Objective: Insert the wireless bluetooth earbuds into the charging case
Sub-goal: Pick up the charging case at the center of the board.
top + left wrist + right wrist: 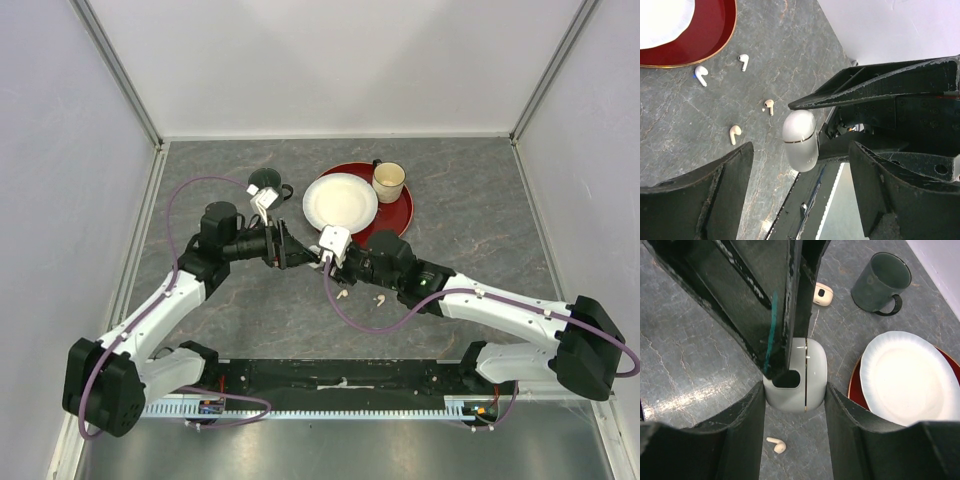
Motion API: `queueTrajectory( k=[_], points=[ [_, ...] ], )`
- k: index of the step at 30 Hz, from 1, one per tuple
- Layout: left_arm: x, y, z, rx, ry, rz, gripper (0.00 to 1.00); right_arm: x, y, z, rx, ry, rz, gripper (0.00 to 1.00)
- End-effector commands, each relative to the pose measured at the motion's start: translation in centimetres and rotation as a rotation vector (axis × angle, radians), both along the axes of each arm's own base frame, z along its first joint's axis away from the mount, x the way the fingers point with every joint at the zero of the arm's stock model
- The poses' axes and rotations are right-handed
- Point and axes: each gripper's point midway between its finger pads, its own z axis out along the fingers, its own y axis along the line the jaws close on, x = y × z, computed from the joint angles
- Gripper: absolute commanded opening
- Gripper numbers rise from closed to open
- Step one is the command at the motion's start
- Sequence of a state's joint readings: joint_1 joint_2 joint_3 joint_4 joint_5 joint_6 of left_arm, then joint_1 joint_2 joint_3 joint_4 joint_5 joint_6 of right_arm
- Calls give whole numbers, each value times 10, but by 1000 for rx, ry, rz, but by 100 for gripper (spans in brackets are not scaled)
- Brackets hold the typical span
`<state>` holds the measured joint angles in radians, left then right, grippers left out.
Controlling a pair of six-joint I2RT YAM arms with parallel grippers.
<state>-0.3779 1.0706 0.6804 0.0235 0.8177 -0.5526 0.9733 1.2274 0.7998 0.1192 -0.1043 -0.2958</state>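
Right wrist: right gripper [795,390] is clamping the white charging case [815,367], left gripper [801,150] gaping beside it. Four earbuds [734,134] are lying loose.

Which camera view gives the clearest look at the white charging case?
The right wrist view: the white charging case sits centred and large, gripped by the right gripper, with its seam visible. The left wrist view shows it smaller, from the side. In the top external view it is almost entirely hidden.

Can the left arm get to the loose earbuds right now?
Probably yes: the left gripper is open and the earbuds lie uncovered on the table, though the right gripper clamping the case sits close.
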Motion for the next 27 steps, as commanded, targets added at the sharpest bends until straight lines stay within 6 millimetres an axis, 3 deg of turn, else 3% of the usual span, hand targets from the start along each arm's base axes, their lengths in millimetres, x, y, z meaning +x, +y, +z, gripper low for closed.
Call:
queueTrajectory(
  k=[1, 16, 27],
  points=[
    [9, -9, 14, 15, -81, -5, 81, -5, 7, 18, 69, -21, 26, 0],
    [0, -19, 8, 22, -68, -91, 59, -2, 3, 17, 65, -67, 18, 0],
    [-7, -19, 1, 44, -13, -129, 61, 1, 0, 20, 69, -109, -2, 0]
  ],
)
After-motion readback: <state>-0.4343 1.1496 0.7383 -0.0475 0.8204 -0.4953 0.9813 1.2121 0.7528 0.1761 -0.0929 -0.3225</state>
